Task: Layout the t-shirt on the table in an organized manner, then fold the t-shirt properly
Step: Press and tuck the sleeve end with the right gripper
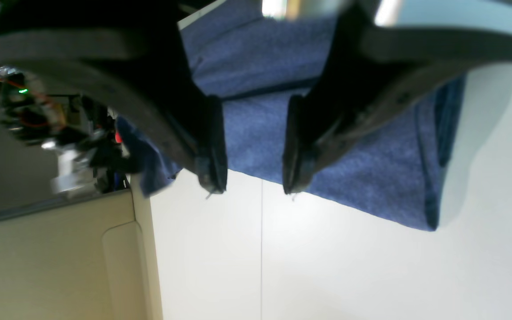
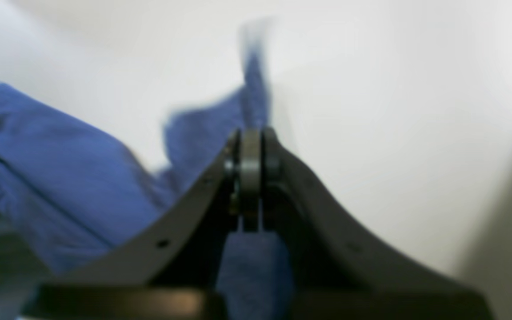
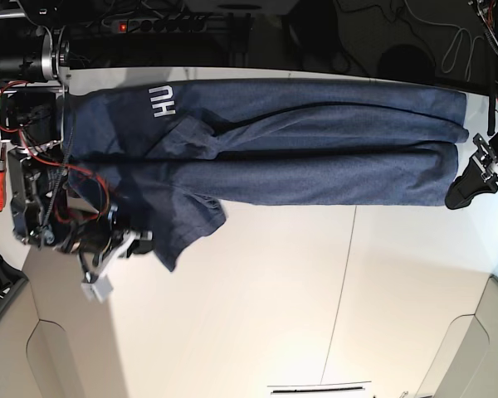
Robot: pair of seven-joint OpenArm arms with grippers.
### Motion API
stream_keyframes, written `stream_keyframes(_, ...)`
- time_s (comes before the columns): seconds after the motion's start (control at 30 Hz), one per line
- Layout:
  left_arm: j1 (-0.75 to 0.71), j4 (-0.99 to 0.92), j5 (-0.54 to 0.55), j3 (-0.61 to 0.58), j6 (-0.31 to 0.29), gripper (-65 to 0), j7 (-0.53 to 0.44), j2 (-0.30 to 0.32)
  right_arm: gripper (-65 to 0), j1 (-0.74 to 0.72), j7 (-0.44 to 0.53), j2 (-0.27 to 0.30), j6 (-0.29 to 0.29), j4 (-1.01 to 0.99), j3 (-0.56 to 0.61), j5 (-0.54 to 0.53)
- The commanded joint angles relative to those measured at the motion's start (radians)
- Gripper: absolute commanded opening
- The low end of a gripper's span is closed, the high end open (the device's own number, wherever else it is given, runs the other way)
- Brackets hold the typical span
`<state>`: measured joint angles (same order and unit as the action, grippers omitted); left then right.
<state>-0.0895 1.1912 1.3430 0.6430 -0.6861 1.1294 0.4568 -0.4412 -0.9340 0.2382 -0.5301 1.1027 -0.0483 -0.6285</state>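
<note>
The near part of the table (image 3: 315, 290) is a bare white surface crossed by a thin dark seam, with rounded cut-outs at its near left and near right corners. Farther back, the t-shirt (image 3: 299, 157), dark heathered navy, lies stretched in a long band from left to right across the far half of the tabletop, folded lengthwise with several creases running along it; a sleeve flap at the left hangs nearer than the rest. At the left end, the right gripper (image 2: 250, 186) is pressed together, pinching a ridge of the blue fabric between its jaws, as the blurred right wrist view shows. At the right end, the left gripper (image 1: 254, 178) hangs with its jaws spread, just above the near edge of the cloth and the white surface beside it. White block letters (image 3: 162, 101) near the shirt's far left corner appear to read "HU", turned sideways. Beyond the table's far edge lie dark cables and a power strip.
</note>
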Motion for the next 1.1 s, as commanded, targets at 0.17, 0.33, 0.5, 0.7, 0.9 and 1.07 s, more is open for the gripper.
stream_keyframes(0.17, 0.006, 0.016, 0.028, 0.006, -0.012, -40.5, -0.012, 0.023, -65.0, 0.170, -0.098, 0.010, -0.009, 0.384, -0.019, -0.020)
stream_keyframes(0.33, 0.006, 0.016, 0.028, 0.006, -0.012, -40.5, -0.014, 0.023, -65.0, 0.369, -0.110, 0.010, -0.008, 0.579, -0.019, -0.027)
stream_keyframes(0.5, 0.006, 0.016, 0.028, 0.006, -0.012, -40.5, -0.015, 0.023, -65.0, 0.506, -0.109, 0.007, -0.009, 0.642, -0.019, -0.069)
stream_keyframes(0.7, 0.006, 0.016, 0.029, 0.006, -0.012, -40.5, -0.031, 0.023, -59.1, 0.566, -0.110, -0.009, -0.010, 0.641, -0.015, -0.111)
stream_keyframes(0.9, 0.005, 0.016, 0.028, 0.006, -0.012, -40.4, -0.032, 0.023, -29.4, 0.581, -0.111, -0.008, -0.047, 0.642, -0.015, -0.192)
stream_keyframes(1.07, -0.006, 0.016, 0.025, 0.034, -0.012, -40.5, -0.029, 0.026, -30.5, 0.589, -0.169, -0.009, -0.050, 0.647, -0.015, -0.245)
